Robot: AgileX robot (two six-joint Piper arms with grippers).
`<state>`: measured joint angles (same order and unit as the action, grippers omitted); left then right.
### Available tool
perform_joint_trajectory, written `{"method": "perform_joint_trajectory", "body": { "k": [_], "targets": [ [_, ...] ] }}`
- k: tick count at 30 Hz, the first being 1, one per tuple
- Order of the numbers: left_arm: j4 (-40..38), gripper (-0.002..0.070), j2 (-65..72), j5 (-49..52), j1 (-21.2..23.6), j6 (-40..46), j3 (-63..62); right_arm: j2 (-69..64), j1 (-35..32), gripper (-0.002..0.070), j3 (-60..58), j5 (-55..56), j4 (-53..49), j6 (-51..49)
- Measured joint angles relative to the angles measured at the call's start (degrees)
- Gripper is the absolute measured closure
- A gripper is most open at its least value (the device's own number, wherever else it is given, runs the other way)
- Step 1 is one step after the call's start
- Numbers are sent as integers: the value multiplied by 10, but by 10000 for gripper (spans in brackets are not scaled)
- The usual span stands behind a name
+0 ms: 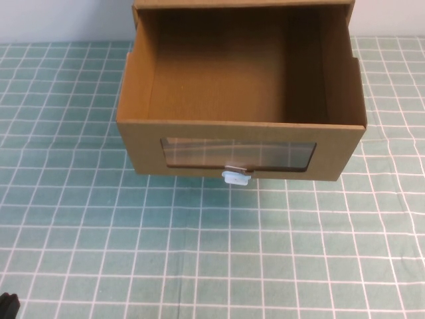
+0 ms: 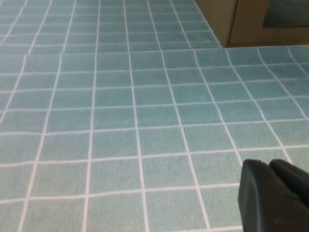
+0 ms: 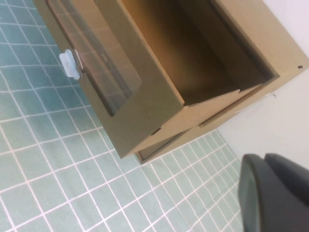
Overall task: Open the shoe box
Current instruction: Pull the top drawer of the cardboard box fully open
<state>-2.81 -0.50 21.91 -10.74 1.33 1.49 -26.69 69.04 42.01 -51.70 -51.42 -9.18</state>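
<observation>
A: So, is the shoe box [image 1: 239,133] open?
B: It looks so: at the far middle of the tabletop [image 1: 199,252], its drawer [image 1: 219,66] stands pulled out, empty
A: And the tools?
B: The right tool [image 3: 273,191], pressed together on nothing, hangs off the box's right; the left tool [image 2: 273,188] sits near left, state I cannot tell

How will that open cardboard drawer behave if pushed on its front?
Drawer looks empty and thin-walled: probably light, easy to slide. Its clear window would likely flex if pressed. The outer shell may skid on the mat too. Left hand is over bare mat, away from it; right hand, shut, beside it.
</observation>
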Motion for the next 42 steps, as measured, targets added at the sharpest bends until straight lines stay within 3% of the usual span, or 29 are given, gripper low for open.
{"method": "perform_joint_trajectory", "body": {
  "k": [36, 38, 42],
  "targets": [
    [0, 680, -1, 7, 0, -2, 0, 0, 0, 689, 0, -16, -12, -4],
    [0, 680, -1, 7, 0, -2, 0, 0, 0, 689, 0, -13, -12, -43],
    [0, 680, -1, 7, 0, -2, 0, 3, -2, 690, 0, -15, 13, -220]
  ]
}}
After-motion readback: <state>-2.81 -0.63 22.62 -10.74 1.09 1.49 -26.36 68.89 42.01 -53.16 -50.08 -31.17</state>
